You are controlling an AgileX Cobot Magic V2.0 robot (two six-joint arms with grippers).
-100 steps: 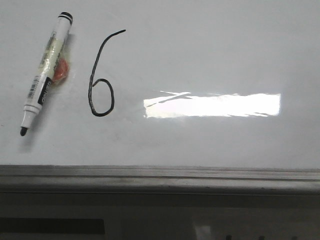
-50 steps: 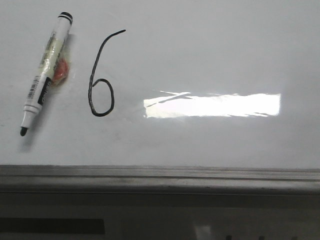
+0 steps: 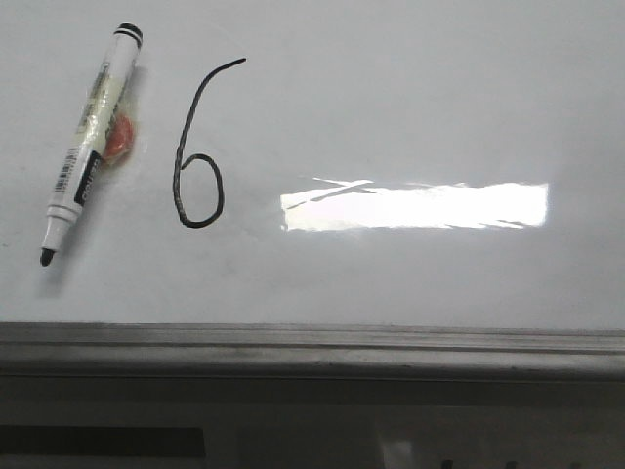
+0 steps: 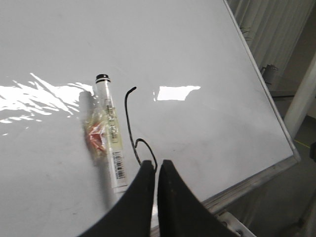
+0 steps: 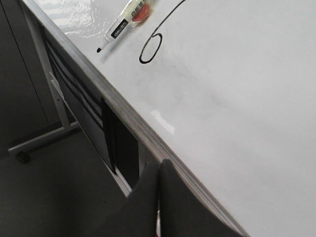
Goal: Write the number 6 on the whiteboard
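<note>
Number 6 (image 3: 198, 147) drawn complete on the whiteboard (image 3: 410, 107), just right of the uncapped marker (image 3: 88, 147), stroke and loop unchanged against the frames of a second ago. Marker lying loose and unmoved too, red blob (image 3: 118, 138) at its barrel. Left end effector (image 4: 156, 170) closed and empty above the loop, right end effector (image 5: 159, 170) closed and empty off the board's grey edge: task judged finished.

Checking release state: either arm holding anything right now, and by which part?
Nothing is held. The left gripper and right gripper both have their jaws shut on nothing. The marker lies free on the whiteboard, beside the number 6.
</note>
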